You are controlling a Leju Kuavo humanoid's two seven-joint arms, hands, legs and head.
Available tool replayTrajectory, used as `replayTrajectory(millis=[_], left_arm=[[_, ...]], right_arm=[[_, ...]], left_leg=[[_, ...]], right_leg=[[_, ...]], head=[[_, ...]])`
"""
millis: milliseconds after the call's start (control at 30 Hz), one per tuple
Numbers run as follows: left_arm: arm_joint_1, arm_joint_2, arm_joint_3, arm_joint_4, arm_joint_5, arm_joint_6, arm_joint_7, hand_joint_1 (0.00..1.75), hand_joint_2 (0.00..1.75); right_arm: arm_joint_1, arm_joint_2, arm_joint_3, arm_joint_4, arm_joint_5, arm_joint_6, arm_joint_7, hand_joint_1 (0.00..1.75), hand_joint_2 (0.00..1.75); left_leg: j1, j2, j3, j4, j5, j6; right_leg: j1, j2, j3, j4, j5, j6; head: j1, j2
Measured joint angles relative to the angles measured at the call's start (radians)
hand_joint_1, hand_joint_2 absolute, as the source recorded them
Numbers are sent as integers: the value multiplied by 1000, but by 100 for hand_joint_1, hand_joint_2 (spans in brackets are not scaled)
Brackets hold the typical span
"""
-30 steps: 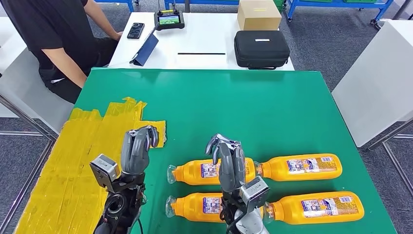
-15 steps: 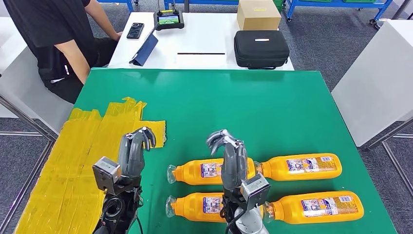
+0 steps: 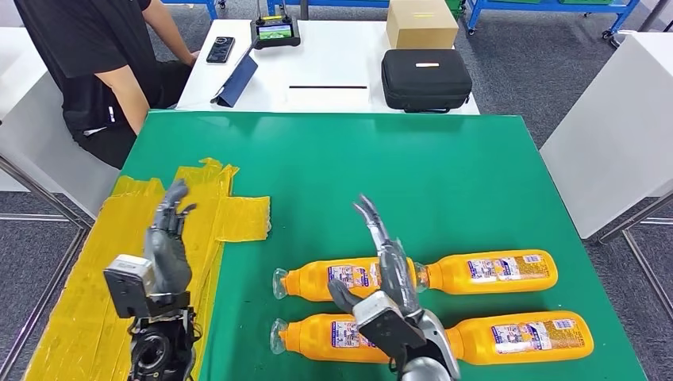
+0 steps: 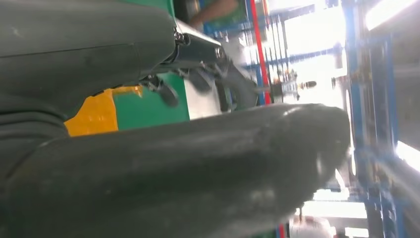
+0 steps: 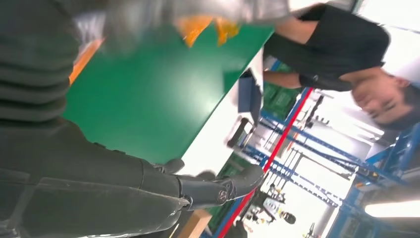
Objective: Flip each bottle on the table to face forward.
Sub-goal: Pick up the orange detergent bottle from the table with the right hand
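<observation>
A green bench (image 3: 444, 175) is filling the foreground, a white table (image 3: 333, 67) and a seated person (image 3: 87, 55) lying beyond its far edge. Yellow tape (image 3: 119, 262) is covering its left edge. 4 orange bottles (image 3: 484, 272) are lying sideways near the near edge — 2 rows of 2. The right hand (image 3: 385, 266) is hovering over the left pair, fingers spread, holding nothing. The left hand (image 3: 167, 242) is hanging above the tape — fingers extended, empty.

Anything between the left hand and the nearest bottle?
Head view: only bare green table and yellow tape edge separate the left hand from the nearest bottle.
</observation>
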Motion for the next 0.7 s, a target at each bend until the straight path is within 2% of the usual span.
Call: replayTrajectory(millis=[133,233,300,367,433,533,600,700], left_arm=[[13,-1,29,-27,8,-2,3,0,0],[24,-2,57,-31,27,-10,-5,0,0],[29,-1,80,-31,38,-19,-19,0,0],[34,-1,101,-31,43,-29,-30,0,0],[36,-1,115,-31,44,-35,-34,0,0],[36,-1,127,-31,44,-39,-36,0,0],[36,-2,132,-31,44,-40,-36,0,0],[35,-2,140,-31,46,-42,-37,0,0]], right_arm=[[49,-49,-16,-68,101,-50,15,0,175],[124,-130,-59,-141,171,-77,42,0,175],[173,-199,-119,-186,194,-22,41,0,175],[209,-245,-198,-222,200,48,0,0,175],[224,-262,-264,-246,213,89,-28,0,175],[235,-272,-313,-269,237,108,-32,0,175],[239,-285,-329,-278,261,123,-10,0,175],[246,-335,-350,-279,290,164,35,0,175]], left_leg=[[-1,0,1,0,0,0],[-1,-1,0,0,-1,1],[-2,-1,0,0,-2,2],[-3,-1,0,0,-3,3],[-4,-1,0,0,-3,3],[-4,-1,1,0,-3,3],[-4,-1,1,0,-3,3],[-4,-1,1,0,-2,3]], right_leg=[[0,-1,0,0,0,0],[-1,-2,0,-1,0,0],[-2,-2,0,-1,0,0],[-3,-1,0,-1,0,1],[-3,-1,0,-1,0,1],[-3,-1,0,-1,0,1],[-3,-1,0,-1,0,1],[-3,-1,0,-1,0,1]], head=[[0,0],[0,0],[0,0],[0,0],[0,0],[0,0],[0,0],[0,0]])
